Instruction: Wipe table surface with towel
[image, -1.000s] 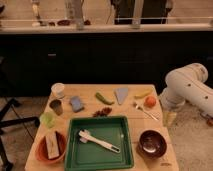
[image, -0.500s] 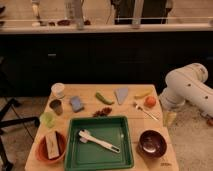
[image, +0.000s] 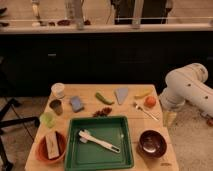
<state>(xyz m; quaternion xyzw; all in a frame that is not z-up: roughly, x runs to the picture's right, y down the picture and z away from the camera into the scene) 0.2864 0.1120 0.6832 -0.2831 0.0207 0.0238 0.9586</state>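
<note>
The table surface (image: 134, 119) is a small light tan wooden top in the middle of the camera view. The towel (image: 121, 94) is a pale grey-blue wedge lying flat near the table's far edge, right of centre. My white arm (image: 187, 90) comes in from the right. My gripper (image: 169, 118) hangs down just off the table's right edge, to the right of and nearer than the towel, apart from it.
On the table: a blue sponge pad (image: 76, 103), green pepper (image: 104, 98), orange fruit (image: 150, 101), white utensil (image: 144, 111), cups (image: 58, 90), a green tray (image: 73, 146) with a brush (image: 98, 140), a dark bowl (image: 152, 143), an orange bowl (image: 41, 150). A dark counter (image: 100, 55) stands behind.
</note>
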